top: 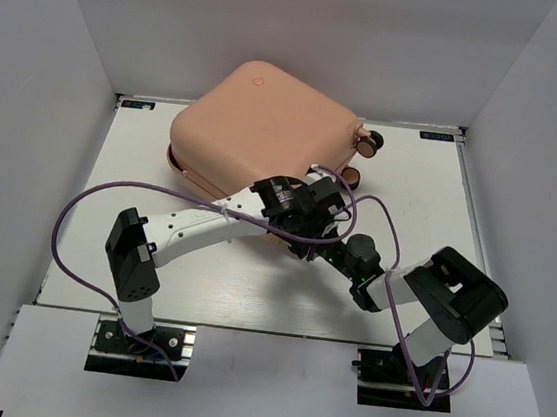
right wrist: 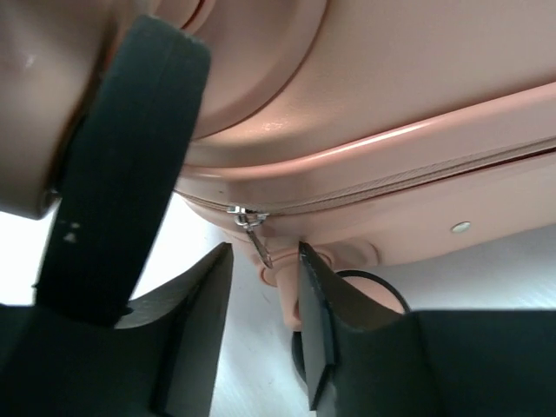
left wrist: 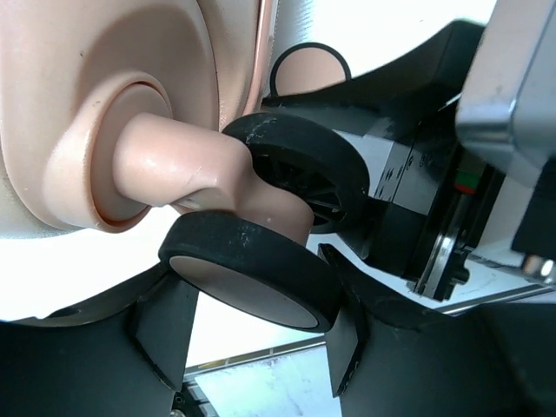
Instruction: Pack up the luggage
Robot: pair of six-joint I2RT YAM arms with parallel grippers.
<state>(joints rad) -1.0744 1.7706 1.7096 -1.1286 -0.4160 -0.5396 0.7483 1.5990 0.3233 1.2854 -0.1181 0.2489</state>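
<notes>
Under the suitcase (right wrist: 417, 95), centre frame, straddles the zipper pull (right wrist: 252, 228) with right gripper (right wrist: 265, 254) apart; clamps a wheel (left wrist: 252, 274) with left gripper (left wrist: 256, 334).

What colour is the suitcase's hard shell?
Pale peach-pink; the luggage shows best in the top external view.

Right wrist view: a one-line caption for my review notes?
Open jaws of the right gripper straddle the zipper pull on the closed suitcase, a wheel at left.
</notes>
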